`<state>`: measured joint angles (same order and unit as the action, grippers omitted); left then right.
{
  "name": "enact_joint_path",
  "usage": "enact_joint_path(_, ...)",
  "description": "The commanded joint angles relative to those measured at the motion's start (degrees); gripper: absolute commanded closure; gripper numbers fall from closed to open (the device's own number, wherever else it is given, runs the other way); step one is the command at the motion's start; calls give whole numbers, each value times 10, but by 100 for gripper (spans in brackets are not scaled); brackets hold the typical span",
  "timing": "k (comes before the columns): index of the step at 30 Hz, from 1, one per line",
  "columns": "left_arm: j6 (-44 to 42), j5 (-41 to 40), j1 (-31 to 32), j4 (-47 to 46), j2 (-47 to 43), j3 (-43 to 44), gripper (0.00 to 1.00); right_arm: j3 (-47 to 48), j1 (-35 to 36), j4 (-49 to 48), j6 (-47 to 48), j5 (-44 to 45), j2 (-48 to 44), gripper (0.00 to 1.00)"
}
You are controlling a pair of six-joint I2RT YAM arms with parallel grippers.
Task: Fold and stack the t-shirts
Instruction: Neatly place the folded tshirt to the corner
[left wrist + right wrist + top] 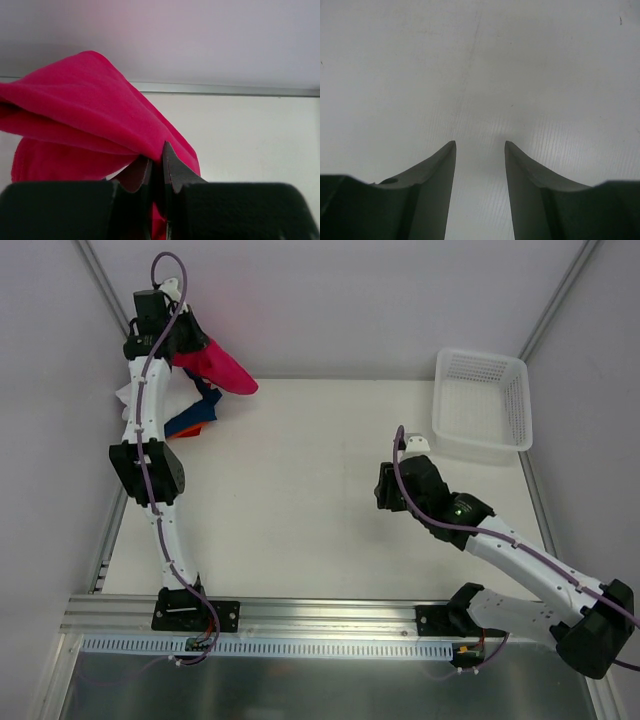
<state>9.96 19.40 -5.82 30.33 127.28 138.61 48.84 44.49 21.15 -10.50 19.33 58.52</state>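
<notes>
— What do we have in the left claw (157, 152)?
— Its jaws are pinched tight on a fold of the red shirt (85, 110) — the cloth drapes from the claw at the far-left corner of the table (300, 510).
— And beside it?
— We make out the blue shirt (207, 400), the orange shirt (188, 425) and a bit of the white shirt (125, 395), half hidden by our left arm.
— The right claw (480, 145)?
— Jaws apart, nothing between them, pointing down at the table. The basket (480, 410) sits at the far right.
</notes>
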Motion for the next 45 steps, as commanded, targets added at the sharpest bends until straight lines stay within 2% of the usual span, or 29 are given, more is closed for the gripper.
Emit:
enact_joint_path(1,-28,-38,-24,-69,-12,30,100,-6,1,-28,-6,-17,5,53)
enact_joint_path(5,-24,-63,-59,-92,-12,27,100,-7,0,-30,-2,-21,13,53)
enact_joint_path(11,-38,-88,-64,-101,-27,12,100,-2,1,-41,-1,-45,39,53)
enact_joint_path(15,-70,-140,-53,-101,-39,-10,100,0,1,-42,1,-56,44,53)
enact_joint_path(19,-94,-238,-39,-102,-51,-46,100,-4,1,-38,5,-62,31,53)
enact_joint_path(28,-89,-435,-45,-117,-58,-190,100,-16,0,-24,14,-64,-2,53)
enact_joint_path(32,-78,-521,-48,-117,-59,-210,100,-20,-4,-26,14,-67,-1,53)
enact_joint_path(40,-71,-629,-63,-116,-64,-240,100,-23,-10,-28,21,-76,-1,53)
enact_joint_path(45,-82,-647,-71,-116,-42,-233,100,-27,-13,-26,24,-81,-10,53)
